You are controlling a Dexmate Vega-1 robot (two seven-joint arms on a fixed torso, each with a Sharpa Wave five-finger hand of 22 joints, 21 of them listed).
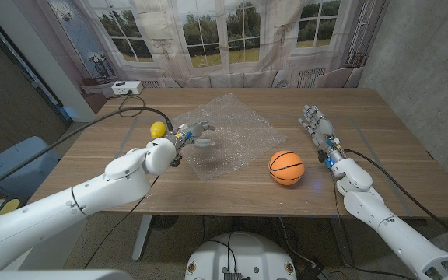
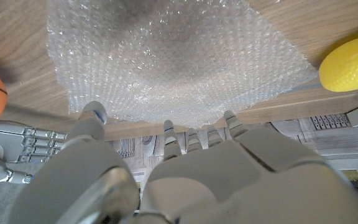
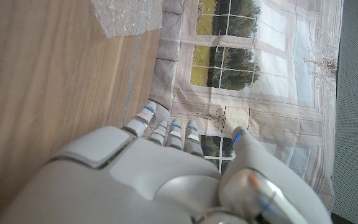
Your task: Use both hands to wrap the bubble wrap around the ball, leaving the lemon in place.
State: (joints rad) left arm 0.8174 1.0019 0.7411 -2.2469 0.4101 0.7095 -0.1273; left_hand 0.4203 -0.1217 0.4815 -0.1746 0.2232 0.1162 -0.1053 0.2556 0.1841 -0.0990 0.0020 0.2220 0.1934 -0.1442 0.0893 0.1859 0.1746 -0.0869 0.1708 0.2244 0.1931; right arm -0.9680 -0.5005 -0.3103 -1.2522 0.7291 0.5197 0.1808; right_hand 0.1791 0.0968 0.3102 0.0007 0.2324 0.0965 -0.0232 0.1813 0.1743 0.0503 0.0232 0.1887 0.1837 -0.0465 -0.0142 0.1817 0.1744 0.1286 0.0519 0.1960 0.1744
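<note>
The bubble wrap [image 1: 228, 132] lies flat at the centre of the head view, turned like a diamond, its long axis running from upper left to lower right. The orange ball [image 1: 286, 167] sits just off its lower right corner, and the lemon [image 1: 158, 129] by its left edge. The left hand [image 1: 193, 135], fingers spread, hovers over the sheet's left corner. The right hand [image 1: 317, 124] stands at right, fingers straight, holding nothing.

- Your left arm reaches in from the bottom corner, forearm angled toward the table's middle.
- Your left hand [image 1: 190, 138] is held out with fingers [image 2: 168, 132] spread and extended, gripping nothing.
- Your right arm lies along the right side.
- Your right hand [image 1: 318, 126] points away from you, fingers [image 3: 166, 130] straight, close together, and empty.
</note>
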